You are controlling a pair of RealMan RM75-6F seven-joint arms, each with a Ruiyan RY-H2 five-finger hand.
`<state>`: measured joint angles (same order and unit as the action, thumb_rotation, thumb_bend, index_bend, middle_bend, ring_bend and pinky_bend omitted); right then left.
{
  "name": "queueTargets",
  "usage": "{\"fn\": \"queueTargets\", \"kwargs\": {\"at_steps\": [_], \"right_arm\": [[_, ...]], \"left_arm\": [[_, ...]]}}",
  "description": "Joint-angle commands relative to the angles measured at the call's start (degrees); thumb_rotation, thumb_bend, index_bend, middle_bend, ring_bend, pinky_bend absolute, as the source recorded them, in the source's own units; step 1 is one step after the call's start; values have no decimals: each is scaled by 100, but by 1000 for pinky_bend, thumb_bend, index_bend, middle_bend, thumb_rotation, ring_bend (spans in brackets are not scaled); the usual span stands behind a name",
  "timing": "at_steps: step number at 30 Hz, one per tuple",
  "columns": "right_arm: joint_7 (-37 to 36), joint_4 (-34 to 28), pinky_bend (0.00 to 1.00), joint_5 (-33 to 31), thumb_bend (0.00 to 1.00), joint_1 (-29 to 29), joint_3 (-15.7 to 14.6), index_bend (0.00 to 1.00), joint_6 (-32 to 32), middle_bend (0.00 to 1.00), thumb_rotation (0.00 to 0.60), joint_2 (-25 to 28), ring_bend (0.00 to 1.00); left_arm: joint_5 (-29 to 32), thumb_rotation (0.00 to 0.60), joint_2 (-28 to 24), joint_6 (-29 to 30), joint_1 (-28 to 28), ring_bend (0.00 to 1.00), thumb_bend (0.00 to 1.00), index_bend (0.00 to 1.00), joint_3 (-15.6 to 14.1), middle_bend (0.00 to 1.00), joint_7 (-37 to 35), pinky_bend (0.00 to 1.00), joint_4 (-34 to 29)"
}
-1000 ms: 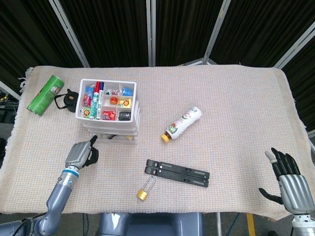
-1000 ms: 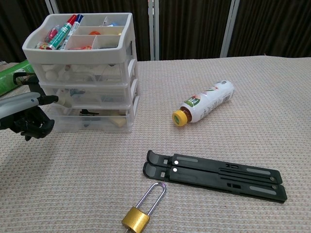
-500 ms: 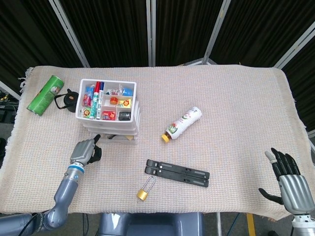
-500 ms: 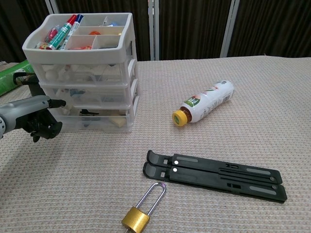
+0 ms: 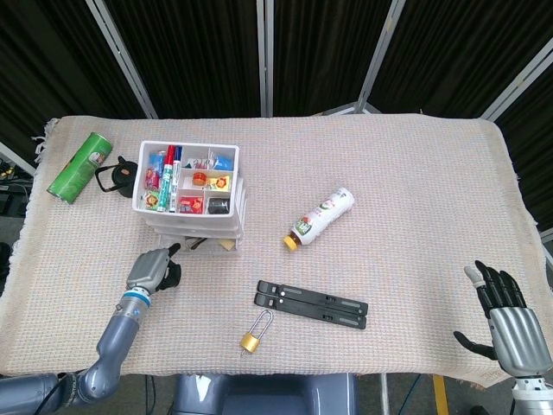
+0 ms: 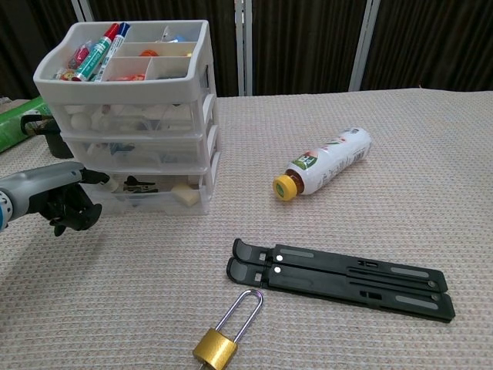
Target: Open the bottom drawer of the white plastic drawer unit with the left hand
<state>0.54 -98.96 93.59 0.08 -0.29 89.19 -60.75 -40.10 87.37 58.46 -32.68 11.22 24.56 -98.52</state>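
Your left hand (image 6: 58, 196) sits at the bottom drawer (image 6: 154, 194) front, fingers curled; seems hooked on its left edge, hard to confirm. Drawer sticks out slightly from the drawer unit (image 5: 192, 192), at 10 o'clock on the table (image 5: 415, 199). Right hand (image 5: 505, 316) at 4 o'clock, fingers spread, holding nothing. Bottle (image 5: 320, 217) and padlock (image 5: 253, 335) lie apart.

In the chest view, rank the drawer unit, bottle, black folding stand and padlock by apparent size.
1. drawer unit
2. black folding stand
3. bottle
4. padlock, smallest even though nearest the camera
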Motion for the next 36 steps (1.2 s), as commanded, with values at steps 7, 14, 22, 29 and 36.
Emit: {"fn": "queueTargets", "kwargs": {"at_steps": [7,14,22,29,36], "right_arm": [[6,-14,0,17,0,-11,-5,0,19,0,600,6,0],[18,-34,0,19,0,-15,-14,0,14,0,600,13,0],[12,-56,0,20,0,-21,-16,0,18,0,600,28,0],[34,-64,0,28,0,-28,-17,0,29,0,600,26,0],[44,-68,0,12,0,-30,-10,0,26,0,600,27,0]], "left_arm": [[-454,600,-327,-92,195,843,727,329,-280,849,-368,639,-326],[-889,600,-534,-37,342,843,727,342,-547,848,-532,639,-489],[-1276,600,-670,-42,469,843,727,348,-850,848,-696,639,-555],[-1589,600,-754,16,554,843,727,349,-1002,849,-788,639,-666],[-1739,600,-808,10,590,843,727,349,-1039,849,-936,639,-683]]}}
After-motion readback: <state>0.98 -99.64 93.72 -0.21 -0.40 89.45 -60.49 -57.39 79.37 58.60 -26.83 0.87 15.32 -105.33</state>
